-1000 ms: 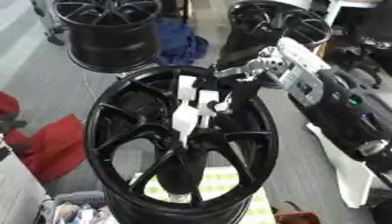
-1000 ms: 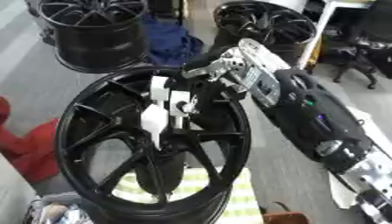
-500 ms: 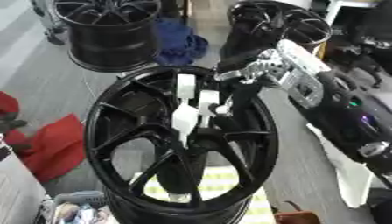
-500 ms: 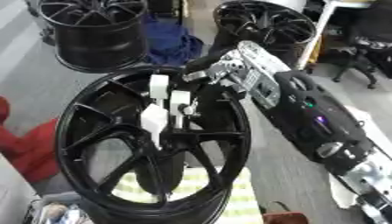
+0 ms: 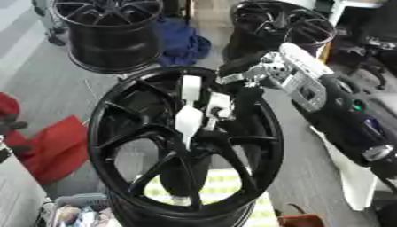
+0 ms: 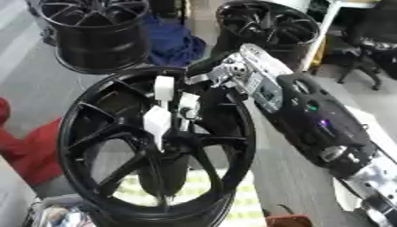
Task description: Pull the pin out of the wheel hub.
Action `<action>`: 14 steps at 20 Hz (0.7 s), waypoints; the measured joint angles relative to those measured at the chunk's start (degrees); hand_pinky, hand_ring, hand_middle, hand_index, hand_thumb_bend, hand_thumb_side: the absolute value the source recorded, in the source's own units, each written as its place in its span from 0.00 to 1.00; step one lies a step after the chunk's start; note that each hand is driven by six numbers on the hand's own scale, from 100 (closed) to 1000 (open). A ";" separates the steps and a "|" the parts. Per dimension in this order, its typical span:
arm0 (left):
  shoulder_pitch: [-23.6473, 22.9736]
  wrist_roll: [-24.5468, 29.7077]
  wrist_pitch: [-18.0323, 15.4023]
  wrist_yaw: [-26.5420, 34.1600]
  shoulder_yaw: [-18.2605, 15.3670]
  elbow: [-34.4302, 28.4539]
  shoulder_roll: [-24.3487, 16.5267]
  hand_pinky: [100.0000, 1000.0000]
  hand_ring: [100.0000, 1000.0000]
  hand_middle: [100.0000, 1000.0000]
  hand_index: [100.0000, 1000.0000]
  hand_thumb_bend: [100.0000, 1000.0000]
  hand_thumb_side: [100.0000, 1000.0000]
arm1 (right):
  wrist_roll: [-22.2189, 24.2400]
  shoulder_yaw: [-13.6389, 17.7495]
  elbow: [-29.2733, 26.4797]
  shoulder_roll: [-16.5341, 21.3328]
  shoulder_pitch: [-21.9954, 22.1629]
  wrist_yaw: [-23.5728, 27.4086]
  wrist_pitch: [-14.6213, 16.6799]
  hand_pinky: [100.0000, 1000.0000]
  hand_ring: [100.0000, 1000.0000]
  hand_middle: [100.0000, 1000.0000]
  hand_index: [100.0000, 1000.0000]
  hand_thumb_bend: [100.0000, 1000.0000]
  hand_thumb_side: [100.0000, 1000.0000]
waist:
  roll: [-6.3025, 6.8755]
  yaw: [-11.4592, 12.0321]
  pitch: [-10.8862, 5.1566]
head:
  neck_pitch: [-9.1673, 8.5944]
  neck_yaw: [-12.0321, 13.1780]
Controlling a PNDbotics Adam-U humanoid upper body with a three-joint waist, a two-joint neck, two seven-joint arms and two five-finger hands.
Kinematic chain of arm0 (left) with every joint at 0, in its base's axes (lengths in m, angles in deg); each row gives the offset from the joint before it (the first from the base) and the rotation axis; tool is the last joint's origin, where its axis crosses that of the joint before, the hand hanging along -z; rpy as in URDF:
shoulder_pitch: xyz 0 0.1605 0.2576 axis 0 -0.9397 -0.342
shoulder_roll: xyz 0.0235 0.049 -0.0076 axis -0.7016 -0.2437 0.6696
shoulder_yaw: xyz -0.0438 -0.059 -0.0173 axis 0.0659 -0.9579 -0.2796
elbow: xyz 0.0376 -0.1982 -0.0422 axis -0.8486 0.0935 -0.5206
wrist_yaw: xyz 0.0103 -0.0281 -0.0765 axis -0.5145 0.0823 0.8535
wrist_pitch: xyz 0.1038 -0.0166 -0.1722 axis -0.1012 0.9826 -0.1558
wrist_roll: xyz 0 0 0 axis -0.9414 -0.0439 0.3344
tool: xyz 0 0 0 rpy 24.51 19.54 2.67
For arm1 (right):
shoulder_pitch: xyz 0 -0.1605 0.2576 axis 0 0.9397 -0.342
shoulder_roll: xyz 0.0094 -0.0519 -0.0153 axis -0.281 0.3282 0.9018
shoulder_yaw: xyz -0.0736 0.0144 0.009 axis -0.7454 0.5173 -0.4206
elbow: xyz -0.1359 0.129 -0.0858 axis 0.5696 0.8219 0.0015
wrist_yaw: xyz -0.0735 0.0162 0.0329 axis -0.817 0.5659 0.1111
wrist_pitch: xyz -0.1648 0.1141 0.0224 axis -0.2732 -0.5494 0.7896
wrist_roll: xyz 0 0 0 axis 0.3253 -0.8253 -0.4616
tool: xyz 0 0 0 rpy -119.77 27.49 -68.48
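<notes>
The setting was a workshop floor of grey concrete, with a red cloth (image 5: 54,146) lying at the left edge of the frame and a spare black wheel (image 5: 108,31) standing in the upper left. A heap of blue fabric (image 5: 180,42) lay just right of that wheel, and a second spare rim (image 5: 283,24) stood at the top right of centre.

The wheel hub (image 5: 186,142) filled the middle of the frame, a black spoked rim facing the camera. At its centre sat three white pins whose long axes ran nearly up and down the frame, each with a wider block at its upper end and a narrow tail pointing down toward the hub's middle.

The right hand (image 5: 240,82) came in from the upper right on a black and silver forearm, and hung over the rim's upper right edge, just right of the nearest pin's upper part. Whether its fingers were spread or closed could not be told; they were dark against the dark spokes. Contact with the nearest pin was not clear. The left hand showed in neither view, so the right was the only one near.

The nearest pin lay left and slightly below the hand. Drawing it out would probably mean pulling toward the camera, away from the hub face, where the room looked open; the spokes crowded either side.
</notes>
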 measured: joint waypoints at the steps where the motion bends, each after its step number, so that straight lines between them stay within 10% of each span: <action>1: 0.00 0.00 0.00 0.00 0.00 0.00 0.00 0.68 1.00 0.74 0.88 0.01 0.68 | 0.00 0.00 0.00 -0.01 0.00 0.00 0.00 0.75 0.76 0.72 0.65 0.02 0.54 | 0.00 0.01 0.00 | 0.00 0.00; 7: 0.00 0.02 0.02 0.00 0.00 0.00 0.00 0.68 1.00 0.74 0.88 0.01 0.67 | 0.02 -0.22 0.00 -0.02 0.03 0.04 -0.01 0.71 0.72 0.72 0.84 0.01 0.53 | 0.00 0.02 0.00 | 0.00 -0.01; 14: 0.00 0.09 0.09 0.00 0.00 0.00 0.00 0.68 1.00 0.74 0.88 0.01 0.67 | 0.08 -0.72 -1.08 0.03 -0.12 1.34 0.12 0.52 0.50 0.57 0.72 0.00 0.34 | -0.04 0.02 0.00 | 0.00 -0.01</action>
